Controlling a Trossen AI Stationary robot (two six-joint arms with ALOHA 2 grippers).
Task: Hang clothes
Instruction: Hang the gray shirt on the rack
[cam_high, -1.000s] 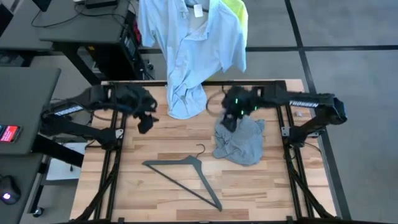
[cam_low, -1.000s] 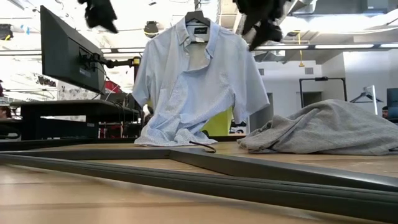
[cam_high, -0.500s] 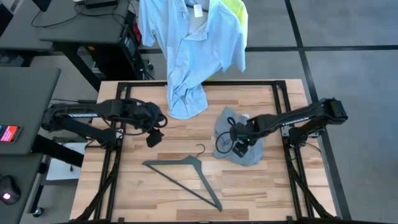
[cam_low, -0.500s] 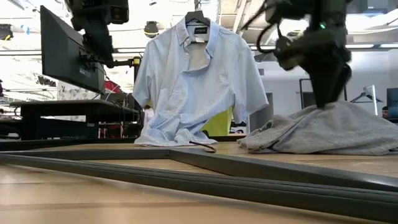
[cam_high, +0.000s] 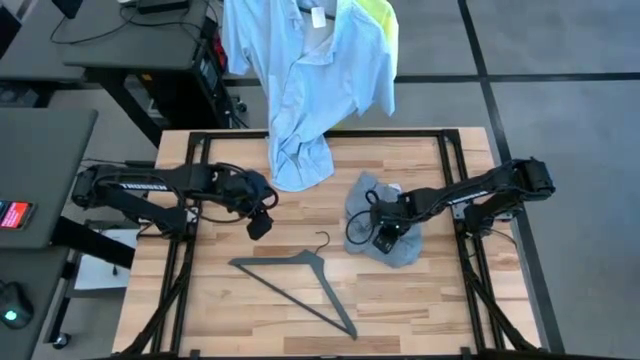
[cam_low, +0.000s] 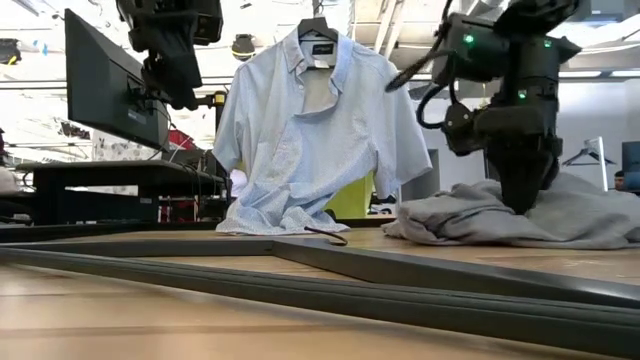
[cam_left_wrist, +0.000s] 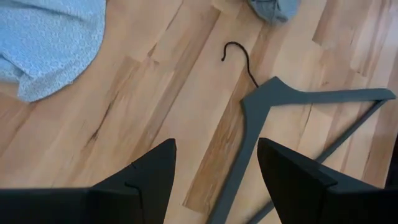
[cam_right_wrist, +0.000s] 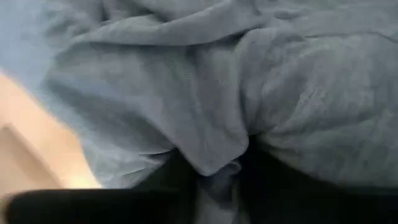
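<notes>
Right hand (cam_high: 384, 240) sits right on the crumpled grey cotton T-shirt (cam_high: 400, 212) at centre-right, pinching a fold — left hand (cam_high: 260, 224), half open and empty, hovers above the dark grey triangular hanger (cam_high: 300, 280).

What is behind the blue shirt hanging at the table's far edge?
A neon-yellow garment shows past the blue shirt at its shoulder and, in the low view, below its hem; the rest is covered.

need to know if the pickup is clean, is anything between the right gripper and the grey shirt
Nothing visible is in the way. The right gripper is already down on the grey T-shirt, and the right wrist view shows a fold of its fabric pinched between the fingers. The hanger lies apart, nearer the left gripper.
</notes>
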